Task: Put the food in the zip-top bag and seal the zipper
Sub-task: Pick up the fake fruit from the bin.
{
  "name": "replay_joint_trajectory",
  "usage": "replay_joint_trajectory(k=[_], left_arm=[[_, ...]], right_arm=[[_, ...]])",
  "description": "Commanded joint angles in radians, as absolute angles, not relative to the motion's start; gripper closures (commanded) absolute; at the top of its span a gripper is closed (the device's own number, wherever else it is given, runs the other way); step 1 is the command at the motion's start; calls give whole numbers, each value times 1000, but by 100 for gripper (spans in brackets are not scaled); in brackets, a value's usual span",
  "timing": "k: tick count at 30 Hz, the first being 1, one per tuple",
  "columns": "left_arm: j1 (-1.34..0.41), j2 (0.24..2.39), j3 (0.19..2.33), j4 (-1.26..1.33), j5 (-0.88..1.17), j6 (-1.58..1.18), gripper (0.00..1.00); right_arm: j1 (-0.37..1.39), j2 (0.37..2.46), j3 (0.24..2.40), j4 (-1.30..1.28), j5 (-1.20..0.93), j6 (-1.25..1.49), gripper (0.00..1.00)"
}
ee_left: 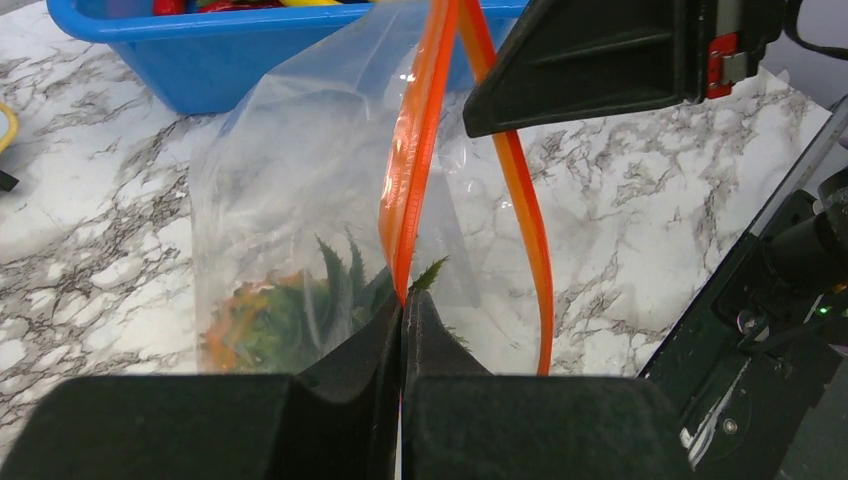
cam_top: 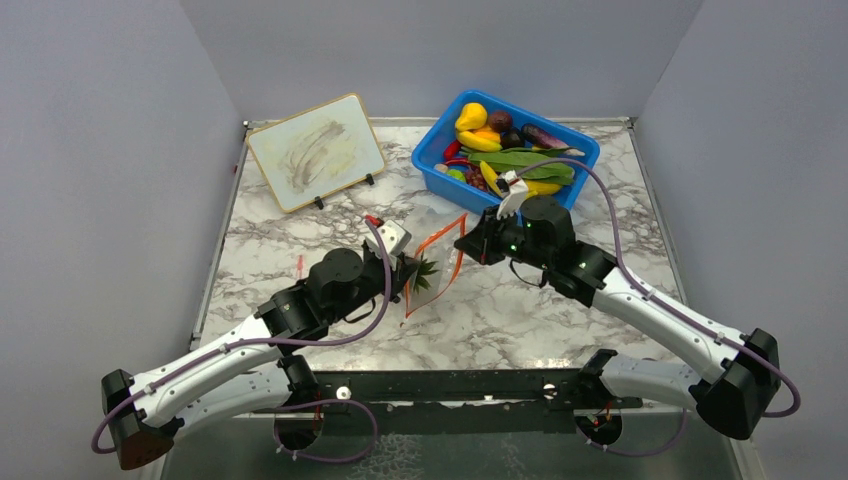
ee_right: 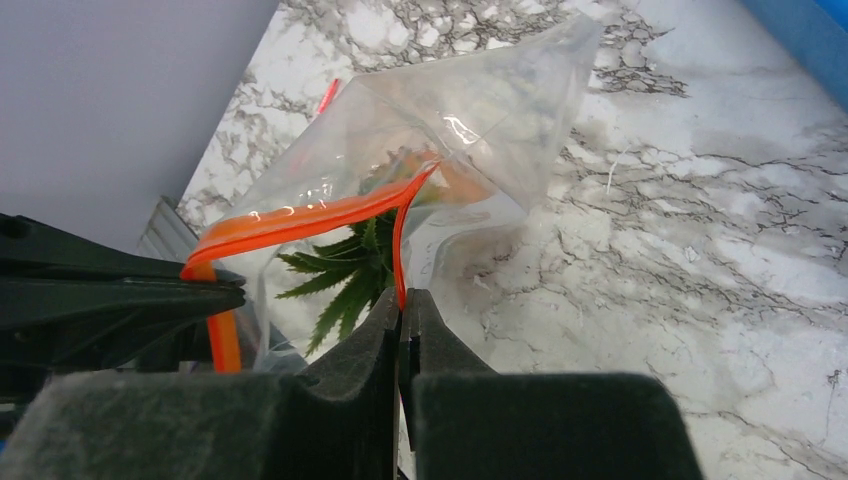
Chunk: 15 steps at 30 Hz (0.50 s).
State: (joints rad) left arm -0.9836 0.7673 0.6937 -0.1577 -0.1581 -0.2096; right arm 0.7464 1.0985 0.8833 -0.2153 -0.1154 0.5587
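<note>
In the top view I see the zip-top bag (cam_top: 438, 268) held upright at the centre of the frame, between my 2 arms over the table (cam_top: 500, 310). The left gripper (ee_left: 403, 305) is clenched on the zipper (ee_left: 412, 170), with the red-orange strip running down into its closed fingertips at the lower centre of the left wrist view. The right gripper (ee_right: 402, 300) is pinched tight on another stretch of the same strip. Between the 2 grips the mouth gapes, and the 2 sides of the strip stand apart.

Inside the bag lies the orange pineapple (ee_left: 262, 322), its green crown toward the mouth. I can't quite tell whether the bag's bottom touches the table.

More food (cam_top: 500, 150) sits in the blue bin (cam_top: 437, 178) at the upper right of the top view, just behind the right gripper. A small board (cam_top: 315, 152) stands propped at the upper left.
</note>
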Motion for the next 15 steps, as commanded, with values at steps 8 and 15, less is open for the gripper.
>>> replay_joint_trajectory(k=[8,15], left_arm=[[-985,759,692,-135,-171,-199,100],[-985,746,660,-121,-170,-220,100]], right_arm=[[744,1071,885,-277,-41,584,75],[744,1025,935,-309,24,510,61]])
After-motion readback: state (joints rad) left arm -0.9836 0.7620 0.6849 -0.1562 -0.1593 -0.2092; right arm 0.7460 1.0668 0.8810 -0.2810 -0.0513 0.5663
